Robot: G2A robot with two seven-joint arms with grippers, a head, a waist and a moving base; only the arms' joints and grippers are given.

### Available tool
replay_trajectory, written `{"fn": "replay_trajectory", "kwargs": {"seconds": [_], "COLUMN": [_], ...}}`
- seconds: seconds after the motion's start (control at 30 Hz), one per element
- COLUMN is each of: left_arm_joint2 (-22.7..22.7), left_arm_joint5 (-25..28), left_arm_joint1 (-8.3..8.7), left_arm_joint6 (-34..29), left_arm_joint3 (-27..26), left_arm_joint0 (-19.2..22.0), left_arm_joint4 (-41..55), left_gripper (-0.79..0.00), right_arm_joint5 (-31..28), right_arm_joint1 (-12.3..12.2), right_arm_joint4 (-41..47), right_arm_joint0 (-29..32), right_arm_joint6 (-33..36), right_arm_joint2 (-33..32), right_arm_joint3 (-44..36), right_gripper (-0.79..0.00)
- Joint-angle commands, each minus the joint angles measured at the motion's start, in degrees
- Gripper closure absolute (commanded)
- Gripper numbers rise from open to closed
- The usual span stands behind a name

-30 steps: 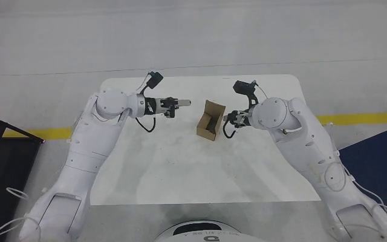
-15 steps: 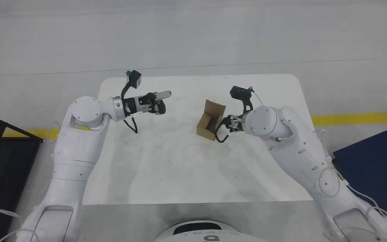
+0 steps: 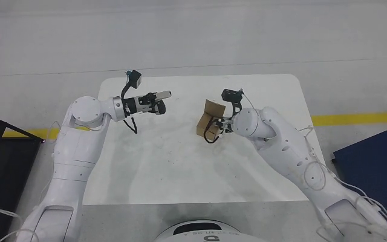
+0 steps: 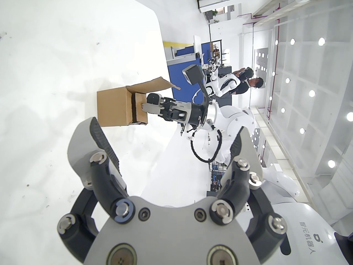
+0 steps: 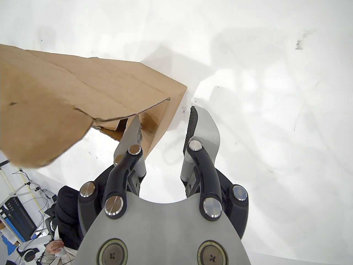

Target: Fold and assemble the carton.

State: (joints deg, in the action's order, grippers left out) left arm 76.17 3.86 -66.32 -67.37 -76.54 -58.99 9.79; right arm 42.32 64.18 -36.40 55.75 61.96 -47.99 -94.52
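Holding our left claw (image 3: 164, 95) spread and empty, well apart from the small brown cardboard carton (image 3: 209, 119) on the white table (image 3: 181, 175), we probably leave working room. Our right claw (image 5: 165, 121) straddles the carton's wall with its fingers apart, one inside, likely bracing it for folding.

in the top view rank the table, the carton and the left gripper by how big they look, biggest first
1. table, largest by far
2. carton
3. left gripper, smallest, though it is held above the table, nearer the camera
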Motion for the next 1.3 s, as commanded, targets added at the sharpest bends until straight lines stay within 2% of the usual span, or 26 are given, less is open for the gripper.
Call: {"fn": "replay_trajectory", "kwargs": {"seconds": [0.0, 0.07, 0.1, 0.17, 0.2, 0.6, 0.73, 0.8, 0.9, 1.03, 1.1, 1.2, 1.27], "left_arm_joint2": [0.00, 0.00, 0.00, 0.00, 0.00, 0.00, -0.40, -0.91, -2.12, -4.80, -6.25, -8.53, -10.07], "left_arm_joint5": [0.00, 0.00, 0.00, 0.00, 0.00, 0.00, -0.21, -0.51, -0.05, 0.68, 0.66, 0.54, 0.31], "left_arm_joint1": [0.00, 0.00, 0.00, 0.00, 0.00, 0.00, 0.00, 0.13, 0.37, 0.51, 0.45, 0.20, -0.16], "left_arm_joint6": [0.00, 0.00, 0.00, 0.00, 0.00, 0.00, 0.93, 1.28, 1.89, 3.43, 4.03, 5.13, 5.56], "left_arm_joint3": [0.00, 0.00, 0.00, 0.00, 0.00, 0.00, -0.48, -1.22, -1.93, -2.27, -2.23, -1.78, -1.14], "left_arm_joint0": [0.00, 0.00, 0.00, 0.00, 0.00, 0.00, -0.60, -0.95, -1.03, -0.22, 0.68, 2.71, 4.32], "left_arm_joint4": [0.00, 0.00, 0.00, 0.00, 0.00, 0.00, -0.35, -1.79, -6.00, -13.30, -15.97, -19.23, -19.20], "left_gripper": [-0.785, -0.785, -0.785, -0.785, -0.785, -0.785, -0.785, -0.785, -0.785, -0.785, -0.785, -0.785, -0.785], "right_arm_joint5": [0.22, 0.49, 0.56, 0.84, 1.02, 1.89, -0.94, -1.46, -2.68, -6.06, -8.36, -13.48, -20.28], "right_arm_joint1": [0.23, 0.47, 0.58, 0.78, 0.85, -0.81, -1.31, -1.37, -1.54, -2.25, -2.74, -3.73, -4.53], "right_arm_joint4": [0.22, 0.30, 0.36, 0.53, 0.67, -0.03, -1.18, -0.66, 0.87, 3.55, 5.14, 5.54, 7.40], "right_arm_joint0": [-0.65, -1.30, -1.63, -2.25, -2.47, 0.36, 0.29, 0.32, 0.70, 2.85, 4.56, 8.38, 12.28], "right_arm_joint6": [-0.22, -0.48, -0.56, -0.83, -1.01, -1.89, 0.94, 1.46, 1.94, 0.49, -0.65, -3.70, -4.84], "right_arm_joint2": [0.87, 1.88, 2.41, 3.26, 3.54, 1.61, 1.83, 1.49, 0.00, -4.24, -7.05, -11.40, -14.70], "right_arm_joint3": [0.93, 1.80, 2.13, 2.56, 2.52, -3.50, -4.21, -4.73, -6.11, -7.75, -9.13, -13.18, -16.14], "right_gripper": [-0.329, -0.299, -0.249, -0.018, 0.000, -0.003, -0.277, -0.699, -0.748, -0.736, -0.696, -0.708, -0.705]}}
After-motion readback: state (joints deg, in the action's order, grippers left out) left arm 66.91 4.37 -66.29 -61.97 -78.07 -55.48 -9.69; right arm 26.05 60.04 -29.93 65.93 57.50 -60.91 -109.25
